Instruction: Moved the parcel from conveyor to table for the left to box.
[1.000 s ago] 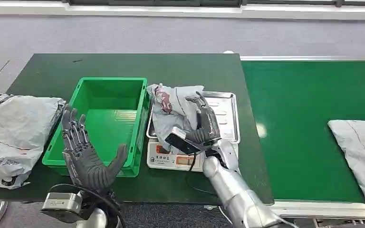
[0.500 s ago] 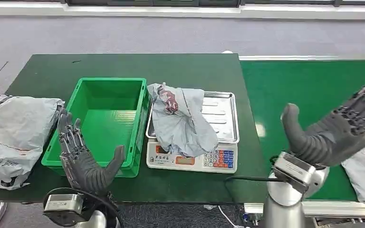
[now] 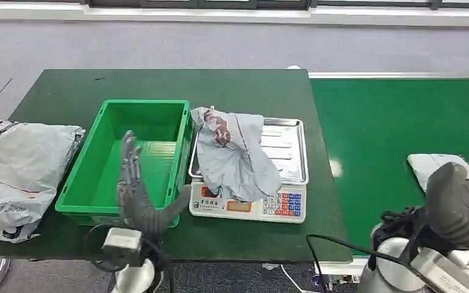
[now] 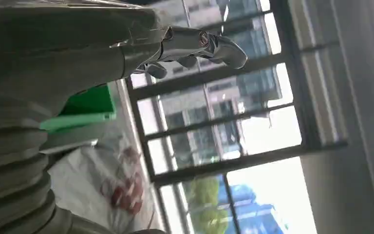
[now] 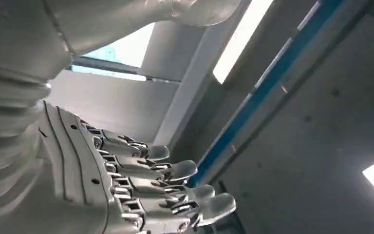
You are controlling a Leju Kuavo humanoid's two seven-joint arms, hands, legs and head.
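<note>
A crumpled grey parcel (image 3: 235,155) with a red print lies on the steel pan of a scale (image 3: 288,146) on the dark green table (image 3: 250,91); it also appears in the left wrist view (image 4: 112,190). My left hand (image 3: 140,198) is raised and open, fingers spread upward, in front of the green box (image 3: 140,152) and left of the parcel, apart from it. My right hand (image 3: 464,207) sits at the right over the conveyor (image 3: 391,134), holding nothing. In the right wrist view its fingers (image 5: 165,190) are stretched out and empty.
A second grey parcel (image 3: 430,166) lies on the conveyor, partly hidden behind my right hand. A heap of grey bags (image 3: 18,171) covers the table's left end. The green box has nothing in it. A black cable (image 3: 323,235) hangs off the table's front edge.
My right hand left the parcel on the scale, swung right over the conveyor and has now risen. My left hand has shifted right, toward the scale.
</note>
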